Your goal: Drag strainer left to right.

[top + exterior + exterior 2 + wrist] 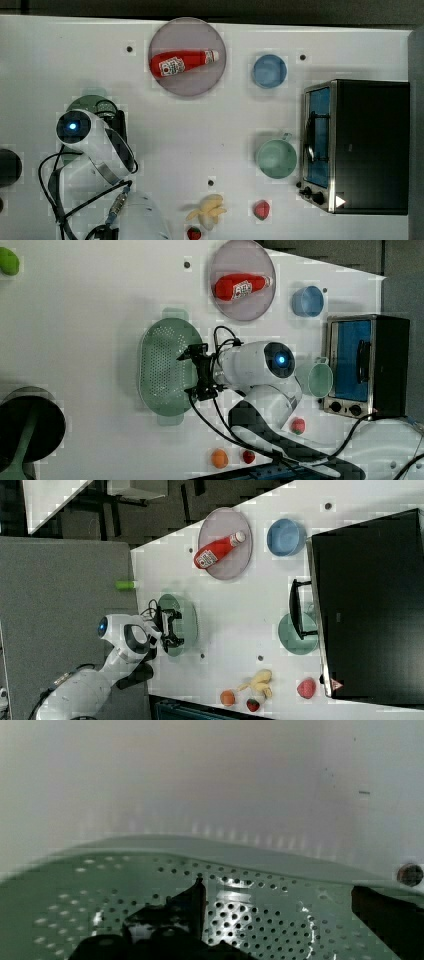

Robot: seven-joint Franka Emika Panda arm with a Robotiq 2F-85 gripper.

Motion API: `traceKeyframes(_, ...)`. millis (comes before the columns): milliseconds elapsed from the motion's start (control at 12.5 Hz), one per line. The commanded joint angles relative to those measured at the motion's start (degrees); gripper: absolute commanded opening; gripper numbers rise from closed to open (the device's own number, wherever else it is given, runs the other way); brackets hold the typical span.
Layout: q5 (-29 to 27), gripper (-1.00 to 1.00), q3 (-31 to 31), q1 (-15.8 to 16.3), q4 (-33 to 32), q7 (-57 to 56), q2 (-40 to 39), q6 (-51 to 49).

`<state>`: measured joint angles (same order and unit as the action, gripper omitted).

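My gripper (192,371) hangs spread wide, holding nothing, over the strainer (162,367), one finger (192,907) low above its perforated floor. I should drop a finger inside the wall (240,855) beyond, press lightly and pull level so it slides without tipping. Farther off, bare tabletop (200,135) leads toward the green mug (276,158).

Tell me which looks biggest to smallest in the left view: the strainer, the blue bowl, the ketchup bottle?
1. strainer, clearly biggest
2. ketchup bottle, longer than the bowl is wide
3. blue bowl, smallest, though close to the bottle
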<state>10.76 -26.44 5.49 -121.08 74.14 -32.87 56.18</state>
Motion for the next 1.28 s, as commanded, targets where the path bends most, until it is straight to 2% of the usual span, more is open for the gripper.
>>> traceKeyframes(80, -1.11, 1.00, 2.79, 0.95, -0.01, 3.33, 2.06, -0.63)
traceKeyframes(880, -1.11, 1.00, 10.97, -1.13, -8.31, 0.47, 7.95, 1.27)
traceKeyframes(1280, -1.12, 1.00, 16.30, -2.89, -11.84, -9.24, 10.13, 2.51)
